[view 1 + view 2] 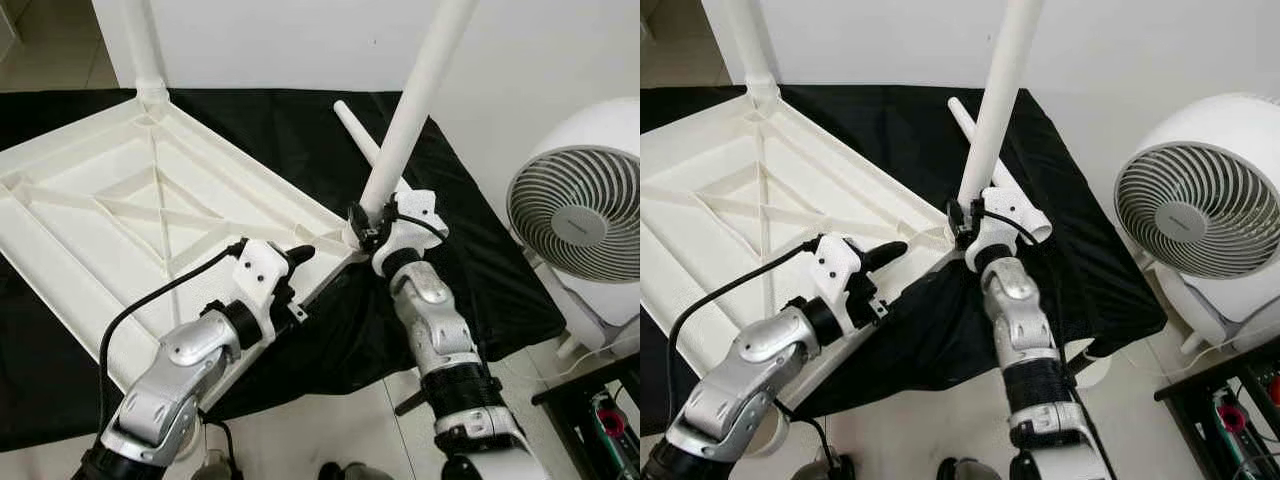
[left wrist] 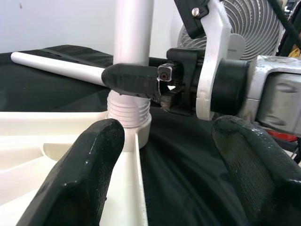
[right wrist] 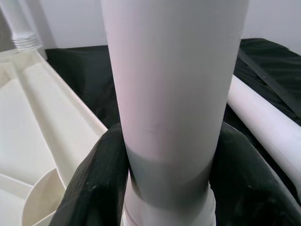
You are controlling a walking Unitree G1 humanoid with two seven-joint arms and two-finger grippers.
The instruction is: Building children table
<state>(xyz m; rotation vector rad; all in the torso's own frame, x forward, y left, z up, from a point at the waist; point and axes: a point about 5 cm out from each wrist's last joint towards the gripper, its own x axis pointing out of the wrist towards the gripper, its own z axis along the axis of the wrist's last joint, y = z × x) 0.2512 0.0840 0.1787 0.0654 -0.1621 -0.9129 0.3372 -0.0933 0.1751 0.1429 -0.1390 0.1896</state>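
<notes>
The tabletop (image 1: 120, 200) lies upside down on a black cloth (image 1: 470, 250), ribs up. A leg (image 1: 415, 110) stands tilted in the tabletop's near right corner socket; the right gripper (image 1: 366, 228) is clamped on it just above the threaded base. The left gripper (image 1: 880, 256) hovers over the tabletop's near edge, beside that corner, fingers (image 2: 84, 174) spread wide and empty. Another leg (image 1: 145, 50) stands at the far corner. A spare leg (image 1: 985, 150) lies on the cloth beyond the corner. A fan (image 1: 580, 215) stands right of the tabletop.

The upturned table top (image 1: 110, 215) was matt cream moulded plastic, ribbed. On it, the leg (image 1: 415, 110) was smooth white plastic. Beneath it lay a black cloth (image 1: 470, 270), slightly sheened. Fingers (image 2: 82, 179) beside the leg were rough black rubber.
</notes>
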